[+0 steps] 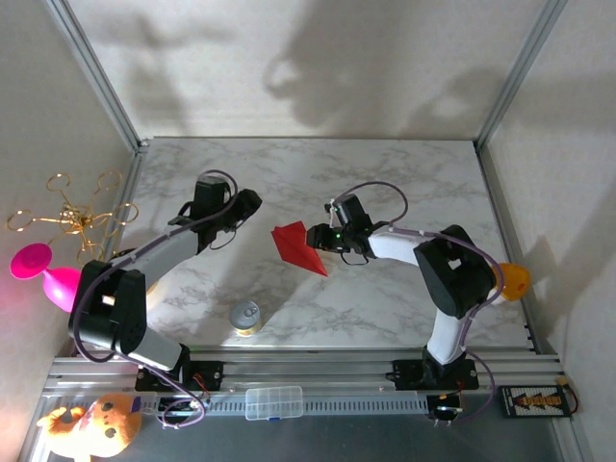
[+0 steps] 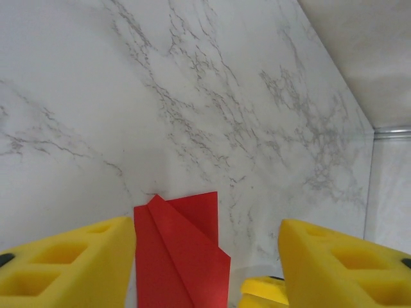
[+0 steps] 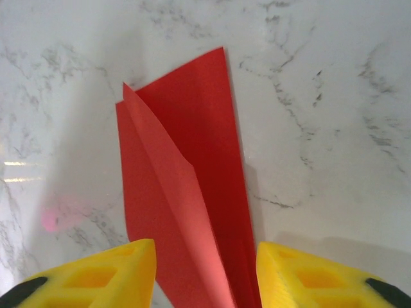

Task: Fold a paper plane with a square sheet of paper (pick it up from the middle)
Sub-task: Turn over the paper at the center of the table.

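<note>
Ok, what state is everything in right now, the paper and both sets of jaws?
paper plane: folded into a pointed dart, lying on the table, not gripped.
left gripper: jaws open, holding nothing.
right gripper: jaws open, straddling the plane, not clamped.
can: upright.

The left arm climbs from its base, bends at the elbow and reaches forward and to the right. The left hand points toward the middle, its yellow fingers standing well apart. The right arm folds at the elbow and stretches to the left. The right hand faces the other, its two fingers parted by a narrower gap.
</note>
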Action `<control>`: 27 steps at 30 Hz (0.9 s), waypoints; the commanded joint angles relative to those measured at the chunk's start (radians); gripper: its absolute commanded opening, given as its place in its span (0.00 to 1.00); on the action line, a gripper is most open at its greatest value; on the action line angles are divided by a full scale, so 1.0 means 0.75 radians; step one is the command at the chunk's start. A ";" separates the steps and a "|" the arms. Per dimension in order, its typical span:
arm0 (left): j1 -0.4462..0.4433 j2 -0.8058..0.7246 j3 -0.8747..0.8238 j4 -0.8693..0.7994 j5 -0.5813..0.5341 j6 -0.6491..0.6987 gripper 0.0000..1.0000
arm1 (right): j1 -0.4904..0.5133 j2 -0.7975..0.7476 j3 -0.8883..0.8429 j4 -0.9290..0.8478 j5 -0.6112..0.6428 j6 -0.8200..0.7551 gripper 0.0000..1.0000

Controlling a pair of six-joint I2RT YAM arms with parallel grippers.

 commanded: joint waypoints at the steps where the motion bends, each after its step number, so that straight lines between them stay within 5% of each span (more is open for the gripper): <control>1: -0.006 -0.060 -0.032 0.005 -0.014 -0.022 0.64 | 0.000 0.052 0.058 0.015 -0.089 -0.076 0.41; 14: -0.004 -0.083 -0.032 0.001 -0.030 0.024 0.82 | -0.021 0.122 0.053 0.136 -0.205 -0.232 0.32; 27: 0.027 -0.146 -0.015 -0.096 -0.040 0.133 0.95 | -0.035 0.089 0.035 0.213 -0.248 -0.340 0.04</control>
